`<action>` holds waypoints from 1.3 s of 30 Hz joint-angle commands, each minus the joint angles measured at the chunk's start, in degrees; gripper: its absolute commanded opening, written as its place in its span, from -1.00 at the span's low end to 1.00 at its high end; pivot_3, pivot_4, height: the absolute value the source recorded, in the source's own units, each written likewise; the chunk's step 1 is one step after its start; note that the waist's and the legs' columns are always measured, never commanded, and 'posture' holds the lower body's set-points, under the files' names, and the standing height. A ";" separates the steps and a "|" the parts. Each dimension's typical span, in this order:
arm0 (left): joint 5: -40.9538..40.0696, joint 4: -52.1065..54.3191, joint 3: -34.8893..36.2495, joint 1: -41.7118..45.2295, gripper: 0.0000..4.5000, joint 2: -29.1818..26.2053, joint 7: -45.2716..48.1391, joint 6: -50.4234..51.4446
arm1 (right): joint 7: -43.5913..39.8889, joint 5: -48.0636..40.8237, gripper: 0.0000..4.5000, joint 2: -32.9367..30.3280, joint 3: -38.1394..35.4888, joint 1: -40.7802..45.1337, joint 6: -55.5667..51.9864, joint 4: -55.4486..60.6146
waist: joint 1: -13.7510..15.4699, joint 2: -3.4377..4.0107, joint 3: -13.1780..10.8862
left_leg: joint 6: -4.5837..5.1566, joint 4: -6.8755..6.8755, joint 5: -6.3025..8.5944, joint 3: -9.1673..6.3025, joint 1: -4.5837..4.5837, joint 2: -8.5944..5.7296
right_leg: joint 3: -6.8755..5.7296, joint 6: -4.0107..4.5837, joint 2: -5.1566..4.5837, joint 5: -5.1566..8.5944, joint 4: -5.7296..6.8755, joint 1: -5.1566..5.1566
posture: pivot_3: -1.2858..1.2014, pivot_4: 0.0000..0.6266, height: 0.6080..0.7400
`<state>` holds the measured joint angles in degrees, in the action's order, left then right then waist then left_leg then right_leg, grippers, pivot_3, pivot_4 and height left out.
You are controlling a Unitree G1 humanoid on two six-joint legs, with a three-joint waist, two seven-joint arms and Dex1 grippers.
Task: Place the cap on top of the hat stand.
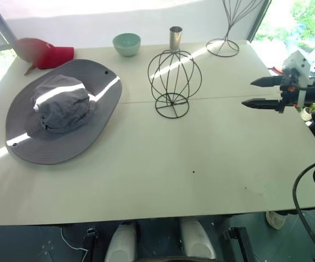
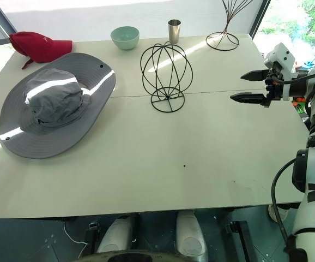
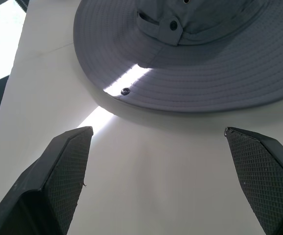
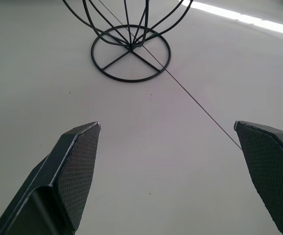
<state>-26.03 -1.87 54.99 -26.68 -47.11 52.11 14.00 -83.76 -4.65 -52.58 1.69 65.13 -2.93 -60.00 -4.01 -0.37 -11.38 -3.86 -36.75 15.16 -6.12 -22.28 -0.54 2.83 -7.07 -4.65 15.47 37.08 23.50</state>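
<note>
Grey floppy wide-brim fabric cap (image 1: 59, 114) lies flat on the pale surface (image 1: 163, 169), brim edge just ahead of the left pincer (image 3: 156, 181), which is spread wide & empty, so left arm is the nearer one by far. Short black wire globe hat stand (image 1: 174, 82) sits well apart from cap, ahead of the right pincer (image 1: 260, 93), also spread & empty.

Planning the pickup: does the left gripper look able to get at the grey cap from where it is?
Probably yes. The left gripper is open and faces the cap, whose brim edge lies just ahead on the bare table, with nothing between them.
</note>
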 commanded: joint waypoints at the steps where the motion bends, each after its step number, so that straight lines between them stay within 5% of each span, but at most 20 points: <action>1: 1.21 0.01 1.13 -1.08 1.00 -0.68 0.65 -2.57 | -0.31 -0.02 1.00 -0.54 -1.25 1.78 0.69 0.30 | 0.00 0.00 0.00 | 0.00 0.00 0.00 0.00 0.00 0.00 | 0.00 0.00 0.00 0.00 0.00 0.00 | 0.03 -0.52 1.00; 15: -0.69 5.05 0.49 1.86 1.00 -1.57 -0.29 0.40 | -2.80 -1.46 1.00 -0.02 -1.65 2.00 -3.18 3.12 | 0.05 0.00 0.00 | 0.00 0.00 0.00 0.00 0.00 0.00 | 0.00 0.00 0.00 0.00 0.02 0.00 | 0.03 -0.52 1.00; 21: 0.54 19.71 -6.00 4.16 1.00 -3.40 -0.01 1.13 | -7.10 -6.58 1.00 0.79 -2.07 -1.39 -10.80 18.93 | 0.06 0.01 -0.01 | -0.01 -0.02 0.00 -0.01 0.00 0.00 | 0.00 -0.02 0.00 -0.01 0.04 -0.01 | 0.03 -0.52 1.00; 31: 22.01 24.42 -26.06 6.92 1.00 -8.07 -1.62 -13.46 | -1.40 -22.80 1.00 -0.63 -6.26 -22.59 -35.31 64.23 | 0.68 0.07 -0.03 | 0.04 -0.05 0.02 -0.02 -0.03 0.01 | 0.01 -0.01 0.03 -0.01 0.07 0.02 | 0.03 -0.52 1.00; 39: 39.89 22.93 -38.98 16.67 1.00 0.36 -18.91 -15.27 | 6.88 -32.31 1.00 -1.59 -10.45 -27.10 -46.22 77.81 | 1.89 0.03 0.00 | 0.05 -0.24 0.02 -0.05 -0.06 -0.01 | -0.02 -0.04 0.03 -0.03 0.05 -0.08 | 0.03 -0.52 1.00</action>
<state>10.80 19.80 17.57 -10.57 -47.49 36.26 -1.49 -78.63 -34.27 -53.01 -5.83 37.98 -47.58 15.10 -2.12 -0.34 -11.38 -3.80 -37.01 15.18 -6.17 -22.35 -0.55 2.81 -7.11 -4.62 15.44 37.15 23.42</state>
